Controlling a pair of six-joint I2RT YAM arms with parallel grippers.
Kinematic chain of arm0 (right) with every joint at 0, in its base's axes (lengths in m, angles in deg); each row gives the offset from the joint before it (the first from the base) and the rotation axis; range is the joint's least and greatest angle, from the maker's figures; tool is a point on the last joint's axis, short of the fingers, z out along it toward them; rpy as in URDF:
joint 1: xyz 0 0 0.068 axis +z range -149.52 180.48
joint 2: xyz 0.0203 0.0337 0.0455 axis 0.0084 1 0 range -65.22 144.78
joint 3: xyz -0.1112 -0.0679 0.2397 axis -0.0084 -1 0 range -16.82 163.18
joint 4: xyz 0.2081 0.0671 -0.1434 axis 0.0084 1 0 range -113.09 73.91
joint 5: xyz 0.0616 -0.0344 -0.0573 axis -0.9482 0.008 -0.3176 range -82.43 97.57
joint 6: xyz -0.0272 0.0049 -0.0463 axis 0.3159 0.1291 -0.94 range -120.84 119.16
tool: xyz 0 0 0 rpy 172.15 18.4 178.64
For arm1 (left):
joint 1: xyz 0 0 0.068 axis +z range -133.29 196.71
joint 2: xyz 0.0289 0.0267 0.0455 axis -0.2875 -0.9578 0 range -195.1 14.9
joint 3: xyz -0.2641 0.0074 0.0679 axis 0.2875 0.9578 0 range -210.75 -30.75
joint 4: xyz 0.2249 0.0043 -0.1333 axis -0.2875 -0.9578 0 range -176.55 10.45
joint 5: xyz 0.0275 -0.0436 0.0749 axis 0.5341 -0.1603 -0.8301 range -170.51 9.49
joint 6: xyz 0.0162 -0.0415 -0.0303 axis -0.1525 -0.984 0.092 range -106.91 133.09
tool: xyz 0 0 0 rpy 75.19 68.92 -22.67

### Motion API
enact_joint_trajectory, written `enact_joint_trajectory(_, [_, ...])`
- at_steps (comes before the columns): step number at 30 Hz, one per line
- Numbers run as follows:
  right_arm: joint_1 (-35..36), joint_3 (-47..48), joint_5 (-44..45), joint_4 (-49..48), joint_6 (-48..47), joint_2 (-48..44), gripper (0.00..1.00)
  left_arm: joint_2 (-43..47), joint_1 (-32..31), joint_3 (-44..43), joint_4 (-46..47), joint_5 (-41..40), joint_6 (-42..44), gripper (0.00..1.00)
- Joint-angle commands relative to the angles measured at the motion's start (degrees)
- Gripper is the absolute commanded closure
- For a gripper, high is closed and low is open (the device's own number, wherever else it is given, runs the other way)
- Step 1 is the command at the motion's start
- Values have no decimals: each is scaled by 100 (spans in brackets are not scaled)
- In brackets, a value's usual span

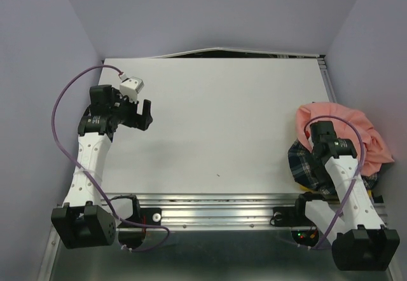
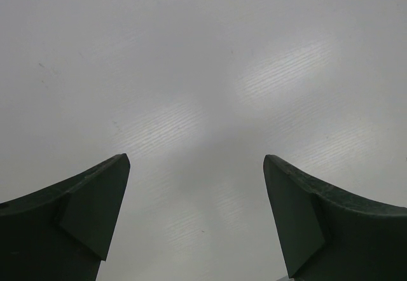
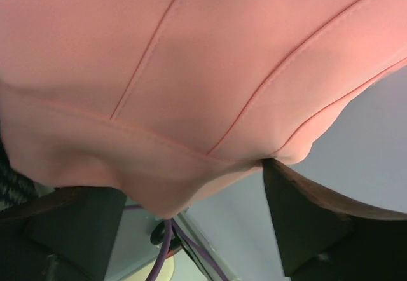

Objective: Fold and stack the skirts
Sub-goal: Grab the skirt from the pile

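The pink skirt lies in a heap at the right edge of the table. The plaid skirt peeks out from under it at the lower left of the heap. The right jaws are down in the heap and spread wide. In the right wrist view the pink cloth sags over one of them and hangs between them, but nothing is pinched yet. The left jaws are spread wide too and hold nothing. They hang over bare table at the upper left of the top view, well apart from the skirts. A few things could go wrong from here. If the right jaws close on a thick fold, they may take many layers, and the skirt may come up as a lump that is hard to lay flat. The pink skirt sits on the plaid one, so a pull may drag both. The heap is at the table's edge, so a push may tip cloth off the right side. The purple cable runs close under the cloth and could snag it.
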State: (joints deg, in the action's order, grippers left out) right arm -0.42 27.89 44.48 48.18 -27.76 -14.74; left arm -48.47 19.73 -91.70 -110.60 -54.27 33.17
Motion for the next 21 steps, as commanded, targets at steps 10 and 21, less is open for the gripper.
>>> enact_joint_trajectory(10, [-147, 1427, 440, -1308, -657, 849, 42, 62, -39, -13, 240, 189, -30, 1])
enact_joint_trajectory(21, [-199, 2670, 362, -1686, -850, 1227, 99, 53, -39, -189, 336, 180, -135, 1])
